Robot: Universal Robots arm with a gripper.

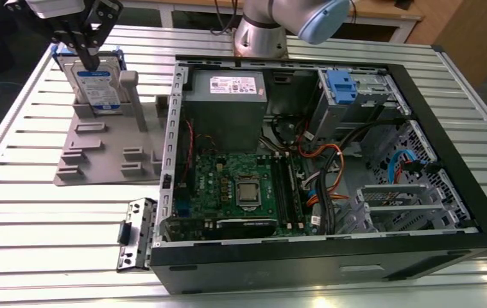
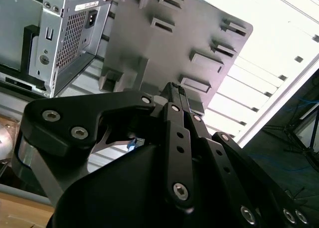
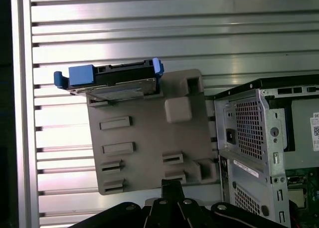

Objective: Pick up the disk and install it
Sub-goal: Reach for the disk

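I see the fingers pinched narrow, holding nothing. The disk stands upright in the grey holder on the table, close beneath them.

No legible print on the disk or the power supply.

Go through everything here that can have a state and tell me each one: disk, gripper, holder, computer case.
disk: standing on edge in the grey holder, not gripped.
gripper: shut, empty, up near the disk.
grey holder: lying flat, other slots empty.
computer case: on its side, side panel off, inside exposed.
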